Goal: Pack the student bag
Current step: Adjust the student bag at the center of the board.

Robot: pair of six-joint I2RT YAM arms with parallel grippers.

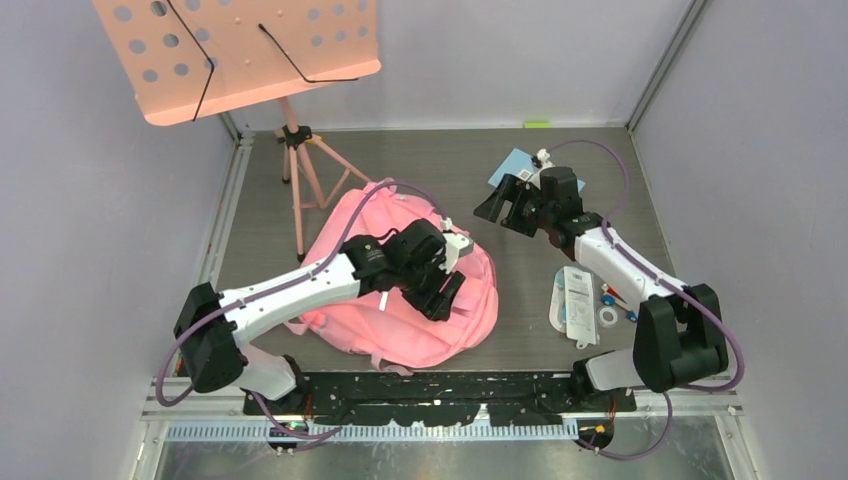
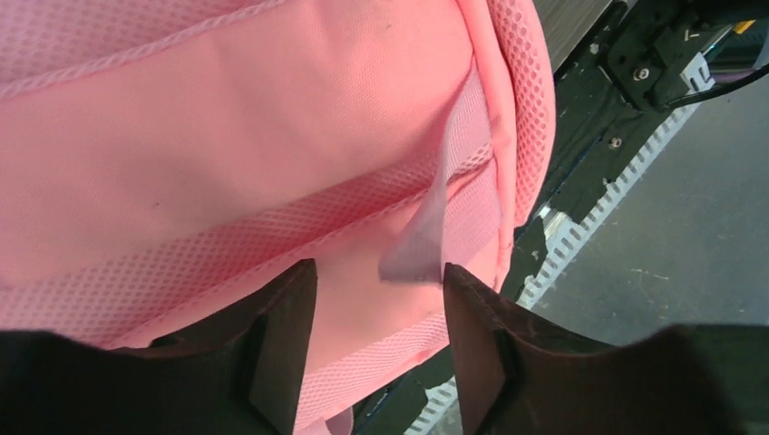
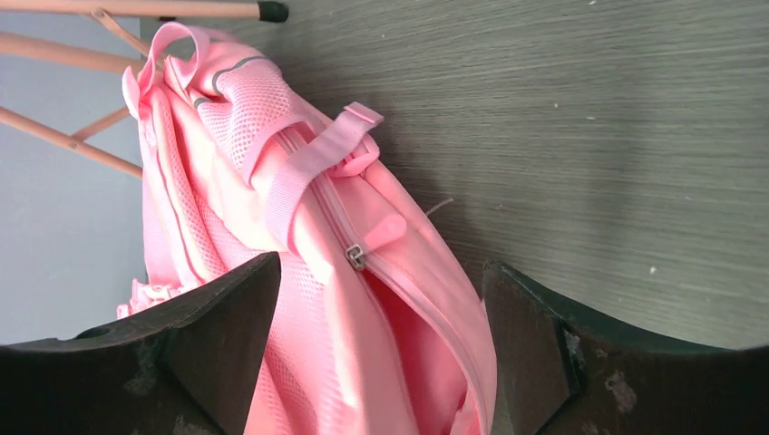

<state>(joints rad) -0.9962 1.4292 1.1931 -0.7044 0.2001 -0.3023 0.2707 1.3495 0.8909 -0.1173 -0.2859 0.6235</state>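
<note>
**Bag down, both grippers empty**

The student bag [image 1: 475, 295] lies slumped mid-table [image 1: 530, 320], its zip pull [image 3: 355, 256] turned toward the right arm. Over it the left gripper [image 2: 376, 272] hovers partly open, clamping nothing, with a pale tab [image 2: 413, 254] hanging in its gap. The right gripper [image 3: 381, 272] stands wide and empty, likely lining up on the zip.

The bag [image 1: 400, 325] is a large, soft, pink backpack; it lies slumped on the table [image 1: 520, 330], left of centre, with its top toward the far side; bands of mesh [image 2: 272, 245] cross its padded face; a pale tag [image 2: 413, 249] hangs beside one strap; near the top a flat webbing loop [image 3: 317, 154] crosses a zip [image 3: 355, 256]; the slider sits partway along, and the seam below it seems to gape.
</note>
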